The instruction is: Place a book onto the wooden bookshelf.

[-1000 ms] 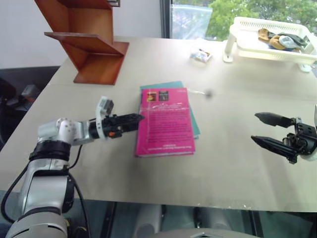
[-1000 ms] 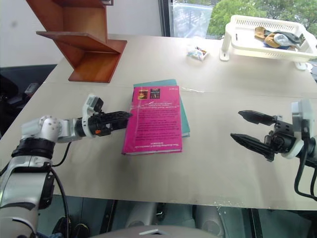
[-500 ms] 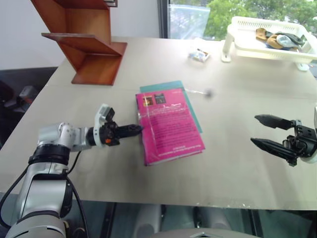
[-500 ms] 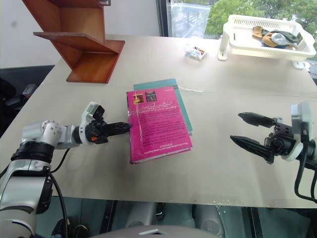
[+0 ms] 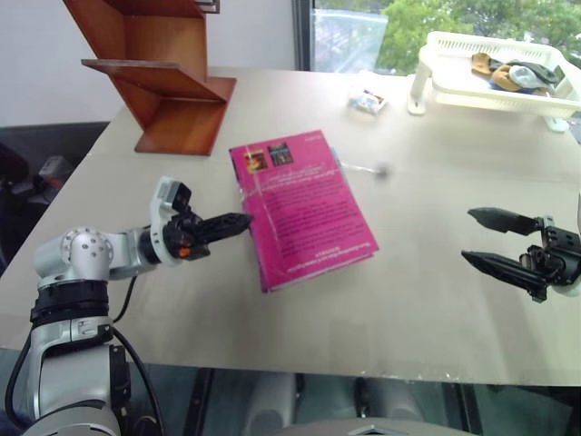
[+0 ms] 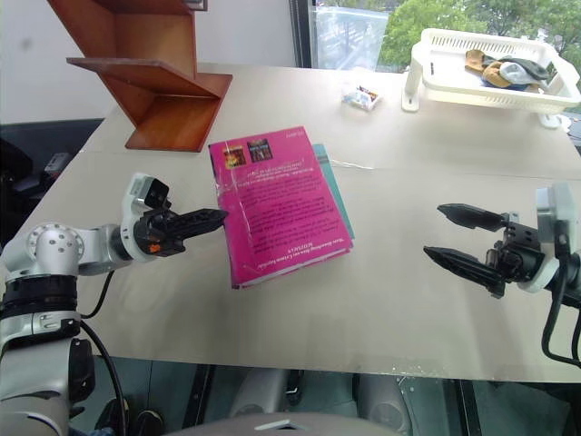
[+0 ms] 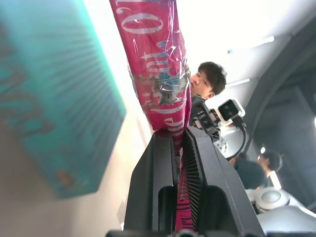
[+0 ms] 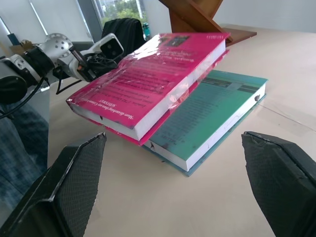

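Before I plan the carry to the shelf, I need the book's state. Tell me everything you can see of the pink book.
The pink book is a thick glossy paperback with two small dark picture squares and fine text on its upper face. The left gripper is shut on its edge, tilting that side up off the table. Its lower part rests on a teal book underneath.

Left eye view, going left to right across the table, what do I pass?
left gripper → pink book → right gripper
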You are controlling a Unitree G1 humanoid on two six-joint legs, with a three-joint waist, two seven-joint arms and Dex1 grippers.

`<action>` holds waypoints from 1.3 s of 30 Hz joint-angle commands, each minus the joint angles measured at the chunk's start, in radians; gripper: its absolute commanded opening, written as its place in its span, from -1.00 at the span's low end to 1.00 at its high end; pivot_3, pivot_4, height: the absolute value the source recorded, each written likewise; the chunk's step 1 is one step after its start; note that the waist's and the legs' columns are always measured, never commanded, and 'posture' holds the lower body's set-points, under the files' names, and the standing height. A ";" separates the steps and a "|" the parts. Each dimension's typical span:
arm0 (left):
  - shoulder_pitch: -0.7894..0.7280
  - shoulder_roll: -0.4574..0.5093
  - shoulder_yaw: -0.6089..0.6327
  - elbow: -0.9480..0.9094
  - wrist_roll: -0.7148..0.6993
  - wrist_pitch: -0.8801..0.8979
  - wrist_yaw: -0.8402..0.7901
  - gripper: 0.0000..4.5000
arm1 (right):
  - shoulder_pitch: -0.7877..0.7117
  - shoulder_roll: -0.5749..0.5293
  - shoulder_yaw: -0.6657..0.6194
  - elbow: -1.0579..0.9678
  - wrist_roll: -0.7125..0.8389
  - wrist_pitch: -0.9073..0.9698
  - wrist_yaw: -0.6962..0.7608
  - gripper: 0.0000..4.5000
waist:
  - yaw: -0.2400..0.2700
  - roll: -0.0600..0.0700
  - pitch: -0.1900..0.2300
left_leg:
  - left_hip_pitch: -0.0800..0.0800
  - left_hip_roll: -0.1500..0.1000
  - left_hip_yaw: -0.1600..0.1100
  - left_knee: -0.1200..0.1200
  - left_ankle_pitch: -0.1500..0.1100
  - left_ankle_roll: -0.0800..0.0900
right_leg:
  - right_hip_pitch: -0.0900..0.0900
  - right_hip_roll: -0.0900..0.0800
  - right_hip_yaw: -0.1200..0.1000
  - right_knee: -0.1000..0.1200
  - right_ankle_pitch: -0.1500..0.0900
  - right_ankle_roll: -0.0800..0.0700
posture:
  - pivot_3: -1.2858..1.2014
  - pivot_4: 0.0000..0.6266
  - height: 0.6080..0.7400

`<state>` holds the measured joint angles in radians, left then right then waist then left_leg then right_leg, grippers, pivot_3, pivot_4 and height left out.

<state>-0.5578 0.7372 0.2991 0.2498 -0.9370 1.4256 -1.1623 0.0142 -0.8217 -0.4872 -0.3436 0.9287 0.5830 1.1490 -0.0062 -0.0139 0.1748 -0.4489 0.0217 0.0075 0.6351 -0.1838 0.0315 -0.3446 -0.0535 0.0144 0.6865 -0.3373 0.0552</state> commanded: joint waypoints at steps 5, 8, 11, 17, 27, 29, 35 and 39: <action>-0.247 0.021 0.022 -0.234 0.109 -0.376 0.134 -0.98 | -0.077 -0.046 -0.064 0.071 0.047 -0.006 0.045 1.00 | 0.004 -0.002 0.001 | 0.000 0.000 0.000 0.001 0.000 -0.001 | 0.000 0.002 0.000 0.002 0.000 0.000 | 0.03 -0.52 1.00; -0.287 0.102 -0.038 -0.284 0.223 -0.559 0.083 -0.98 | -0.124 -0.068 -0.108 0.145 0.119 0.027 0.089 1.00 | -0.006 -0.002 0.002 | 0.000 0.000 0.001 0.001 0.000 -0.001 | 0.000 0.003 0.001 0.001 0.000 0.000 | 0.03 -0.52 1.00; -0.307 0.174 -0.092 -0.302 0.312 -0.691 0.042 -0.98 | -0.190 -0.086 -0.160 0.241 0.203 0.067 0.133 1.00 | -0.008 -0.002 0.002 | 0.002 0.000 0.005 -0.001 0.001 -0.001 | 0.000 0.003 0.004 0.000 0.000 0.000 | 0.03 -0.52 1.00; -0.380 0.280 -0.116 -0.247 0.471 -0.942 0.018 -0.98 | -0.335 -0.120 -0.232 0.433 0.306 0.131 0.196 1.00 | -0.003 -0.002 0.003 | 0.001 0.001 0.004 -0.001 0.000 0.000 | -0.001 0.005 0.003 -0.001 0.000 0.000 | 0.03 -0.52 1.00; -0.497 0.398 -0.194 -0.074 0.852 -1.633 0.064 -0.98 | -0.463 -0.112 -0.202 0.605 0.246 0.105 0.268 1.00 | -0.004 -0.001 0.004 | 0.001 0.001 0.006 -0.001 0.000 0.000 | -0.001 0.005 0.005 -0.001 0.000 0.000 | 0.03 -0.52 1.00; -0.498 0.421 -0.209 -0.042 0.879 -1.676 0.048 -0.98 | -0.488 -0.112 -0.203 0.630 0.244 0.108 0.279 1.00 | -0.005 -0.001 0.004 | 0.001 0.001 0.007 -0.001 0.000 0.000 | -0.002 0.005 0.005 -0.001 0.000 0.000 | 0.03 -0.52 1.00; -0.532 0.511 -0.278 0.096 1.025 -1.811 0.043 -0.98 | -0.513 -0.114 -0.186 0.661 0.200 0.101 0.313 1.00 | -0.006 -0.001 0.004 | 0.000 0.001 0.009 -0.001 0.000 0.000 | -0.007 0.005 0.008 0.003 0.000 0.000 | 0.03 -0.52 1.00; -0.592 0.517 -0.323 0.215 1.122 -1.887 0.090 -0.98 | -0.510 -0.107 -0.196 0.655 0.200 0.104 0.315 1.00 | -0.005 -0.001 0.005 | -0.001 0.001 0.011 -0.001 0.000 0.000 | -0.009 0.005 0.009 0.005 0.000 0.001 | 0.03 -0.52 1.00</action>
<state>-1.1026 1.2287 -0.0331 0.4384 0.1498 -0.4231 -1.1132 -0.4849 -0.9218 -0.6555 0.3305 1.1214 0.6946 1.4523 -0.0115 -0.0149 0.1793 -0.4500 0.0231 0.0185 0.6344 -0.1837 0.0318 -0.3537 -0.0483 0.0239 0.6922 -0.3377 0.0560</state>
